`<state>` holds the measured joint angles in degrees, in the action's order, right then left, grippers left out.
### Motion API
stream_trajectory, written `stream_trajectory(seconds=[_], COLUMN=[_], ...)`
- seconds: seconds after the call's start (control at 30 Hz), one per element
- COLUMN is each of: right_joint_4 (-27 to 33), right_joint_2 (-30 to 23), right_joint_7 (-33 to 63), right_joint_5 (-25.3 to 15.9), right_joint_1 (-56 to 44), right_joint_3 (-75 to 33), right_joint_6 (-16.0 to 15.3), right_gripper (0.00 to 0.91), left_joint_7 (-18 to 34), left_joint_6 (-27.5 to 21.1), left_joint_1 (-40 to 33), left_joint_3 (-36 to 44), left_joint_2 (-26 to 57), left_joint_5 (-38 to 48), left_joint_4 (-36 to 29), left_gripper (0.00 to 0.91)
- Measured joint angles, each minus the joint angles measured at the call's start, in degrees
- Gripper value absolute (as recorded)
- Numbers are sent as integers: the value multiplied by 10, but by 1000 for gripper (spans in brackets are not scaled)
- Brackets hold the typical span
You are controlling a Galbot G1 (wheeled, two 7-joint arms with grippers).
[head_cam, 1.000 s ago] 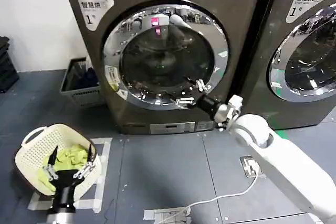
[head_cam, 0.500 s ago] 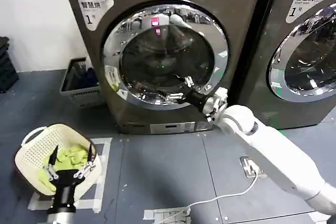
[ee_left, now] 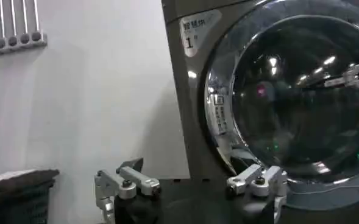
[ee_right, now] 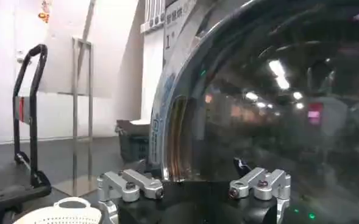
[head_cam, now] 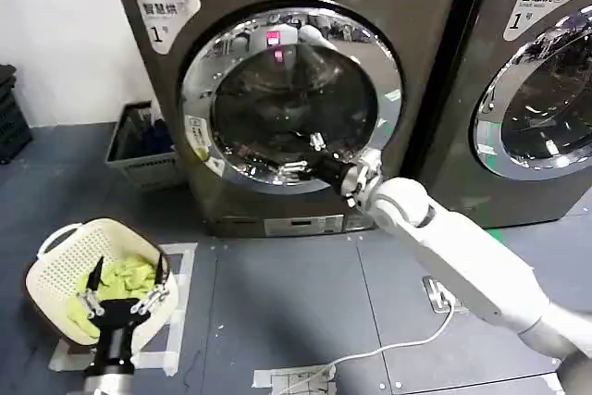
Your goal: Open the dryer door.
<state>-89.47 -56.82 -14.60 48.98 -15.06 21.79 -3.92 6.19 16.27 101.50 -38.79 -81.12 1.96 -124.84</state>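
Two grippers are ours: the right gripper (head_cam: 301,154) reaches in against the lower glass of the dryer door (head_cam: 291,94), its fingers spread wide and holding nothing. That round chrome-rimmed door sits shut on the front of the dryer (head_cam: 296,6) ahead of us. Our left gripper (head_cam: 120,298) hangs low, fingers apart, over the laundry basket (head_cam: 55,261).

A white wall (head_cam: 55,34) meets a dark grey tiled floor (head_cam: 277,293). On the floor lies a white cable (head_cam: 388,347), with pale tape marks (head_cam: 180,307) to its left and a dark crate (head_cam: 139,141) beyond those, against the wall.
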Motion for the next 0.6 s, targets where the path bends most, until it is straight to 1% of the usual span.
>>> stream_trajectory(seconds=[0.6], right_joint_4=[44], right_joint_2=[-41], right_joint_7=[-6], right_joint_5=[2], right_joint_1=[42], right_joint_3=[33], right_joint_6=[0], right_gripper=[907], left_joint_7=[0], left_joint_6=[2], left_joint_1=[3], left_joint_3=[1], left_joint_2=[0], left_joint_5=[-1], left_joint_4=[-1], left_gripper=[907])
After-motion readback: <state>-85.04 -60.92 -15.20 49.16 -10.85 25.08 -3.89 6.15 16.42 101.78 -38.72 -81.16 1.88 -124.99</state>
